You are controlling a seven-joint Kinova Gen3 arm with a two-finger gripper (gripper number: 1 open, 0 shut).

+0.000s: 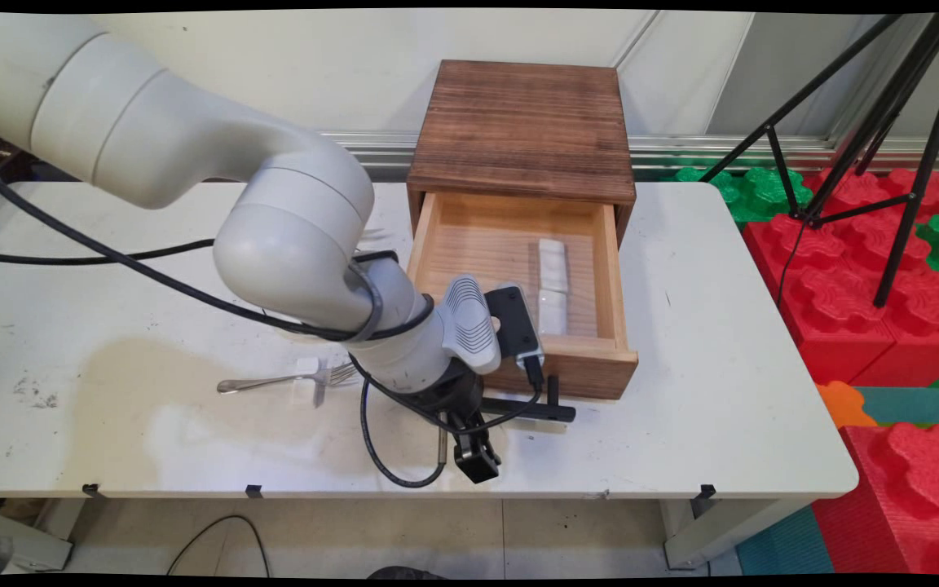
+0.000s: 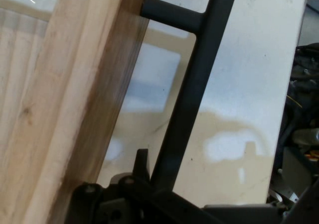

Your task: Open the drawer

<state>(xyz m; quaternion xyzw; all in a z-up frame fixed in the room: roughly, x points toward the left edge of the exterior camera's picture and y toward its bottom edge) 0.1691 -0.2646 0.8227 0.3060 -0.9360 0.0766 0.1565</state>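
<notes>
Hanging low over the near side of the white table (image 1: 722, 326), the black gripper (image 1: 478, 463) points down, just in front of the drawer. I cannot tell if it is open or shut, because the hand view shows only the dark metal parts at the bottom. Right next to it is the drawer handle (image 1: 555, 408), a thin black bar on short round posts. In the hand view the handle (image 2: 194, 99) runs like a long smooth stick straight down into the gripper's black parts, so they are very close or touching. The handle sticks out from the drawer front (image 2: 65, 109), which is brown wood with a paler top edge. The drawer (image 1: 610, 277) is pulled out. It is a flat, square tray of light wood. Inside it, near the right wall, lie two small white blocks (image 1: 552, 269) in a row, one behind the other. The drawer slides out of a wooden box (image 1: 522, 122) with a dark brown, stripy top. A black cable (image 1: 372, 440) loops down from the arm beside the gripper. To the left, a shiny metal fork (image 1: 290, 380) lies flat on the table, with a small white piece (image 1: 306, 366) touching it. The table top has grey smudges and a big pale brown stain (image 1: 135, 383). Off to the right, on the floor, sit big bumpy red blocks (image 1: 853, 285) and green blocks (image 1: 751, 189), and a thin black tripod (image 1: 901, 122) stands over them.
</notes>
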